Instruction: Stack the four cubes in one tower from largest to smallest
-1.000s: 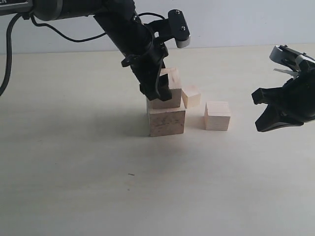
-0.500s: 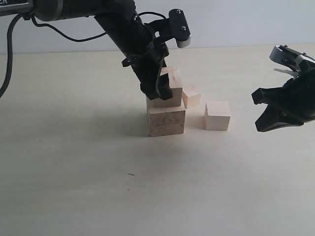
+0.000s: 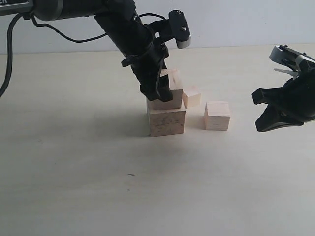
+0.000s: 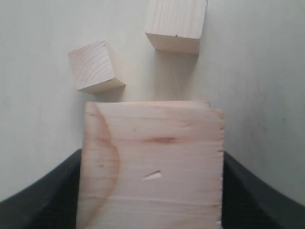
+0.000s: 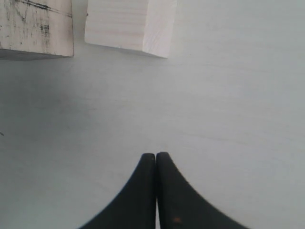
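Exterior view: the left gripper (image 3: 158, 91) clasps the second-largest cube (image 3: 171, 92), seated on the largest cube (image 3: 167, 123) as the tower's second tier. The smallest cube (image 3: 191, 97) lies near the largest cube, and the third cube (image 3: 217, 115) lies farther out on the same side.

Left wrist view: the jaws flank the held cube's two sides, likely to set it square.

Right wrist view: the right gripper (image 5: 156, 160), pinched closed and empty, hangs apart from the largest cube, probably to stay clear of the stacking.

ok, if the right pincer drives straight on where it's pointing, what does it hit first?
Probably the bare table: the shut right pincer tilts down at it. Depth is unclear; on a flatter line, the nearest loose cube comes first.
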Controlling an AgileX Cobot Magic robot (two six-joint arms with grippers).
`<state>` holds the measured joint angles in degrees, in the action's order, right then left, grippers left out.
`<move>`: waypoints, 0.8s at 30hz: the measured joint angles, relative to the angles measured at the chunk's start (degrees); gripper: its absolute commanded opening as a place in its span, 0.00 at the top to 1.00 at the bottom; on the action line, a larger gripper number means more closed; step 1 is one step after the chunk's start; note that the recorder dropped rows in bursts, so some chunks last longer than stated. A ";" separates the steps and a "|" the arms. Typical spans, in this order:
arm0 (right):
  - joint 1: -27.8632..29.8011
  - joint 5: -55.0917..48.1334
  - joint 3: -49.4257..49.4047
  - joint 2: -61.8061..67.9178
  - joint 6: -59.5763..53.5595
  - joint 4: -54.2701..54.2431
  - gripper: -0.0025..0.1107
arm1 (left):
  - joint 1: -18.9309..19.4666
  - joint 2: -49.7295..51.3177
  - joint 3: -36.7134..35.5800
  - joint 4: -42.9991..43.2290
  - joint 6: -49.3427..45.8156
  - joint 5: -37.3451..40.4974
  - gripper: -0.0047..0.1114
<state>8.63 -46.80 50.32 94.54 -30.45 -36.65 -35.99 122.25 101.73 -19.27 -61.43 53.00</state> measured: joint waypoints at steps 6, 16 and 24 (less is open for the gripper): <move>0.00 0.00 0.00 0.00 0.00 0.00 0.98 | 0.00 0.00 0.00 -0.13 0.00 0.00 0.96; 0.00 0.00 0.00 0.00 0.00 0.00 0.98 | 0.00 0.00 0.00 0.36 3.60 -0.20 0.96; 0.00 0.00 0.00 0.00 0.00 0.00 0.98 | 0.00 0.00 0.00 0.79 4.24 -0.35 0.96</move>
<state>8.63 -46.80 50.32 94.54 -30.45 -36.65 -35.99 122.25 101.73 -18.47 -57.20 52.64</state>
